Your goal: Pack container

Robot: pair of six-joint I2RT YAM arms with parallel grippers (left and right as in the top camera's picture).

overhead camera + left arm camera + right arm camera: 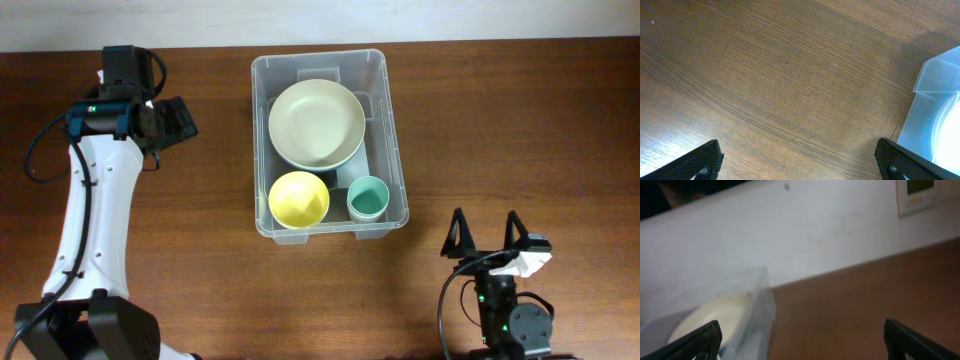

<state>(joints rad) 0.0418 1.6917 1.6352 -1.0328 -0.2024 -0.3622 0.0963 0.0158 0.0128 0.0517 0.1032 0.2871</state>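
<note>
The clear plastic container (pixel 392 130) sits at the table's middle back. Inside it lie a large cream bowl (pixel 316 122), a yellow bowl (pixel 299 199) and a small teal cup (pixel 367 197). My left gripper (pixel 178 122) is open and empty, left of the container; the left wrist view (pixel 799 162) shows bare wood between its fingers and the container's corner (pixel 935 80) at right. My right gripper (pixel 486 233) is open and empty near the front edge, right of the container. The right wrist view (pixel 800 340) is blurred and shows the container (pixel 757 310) with the cream bowl (pixel 710 317) at left.
The brown wooden table (pixel 500 120) stretches to both sides of the container. A white wall (pixel 790 230) stands behind the table's far edge.
</note>
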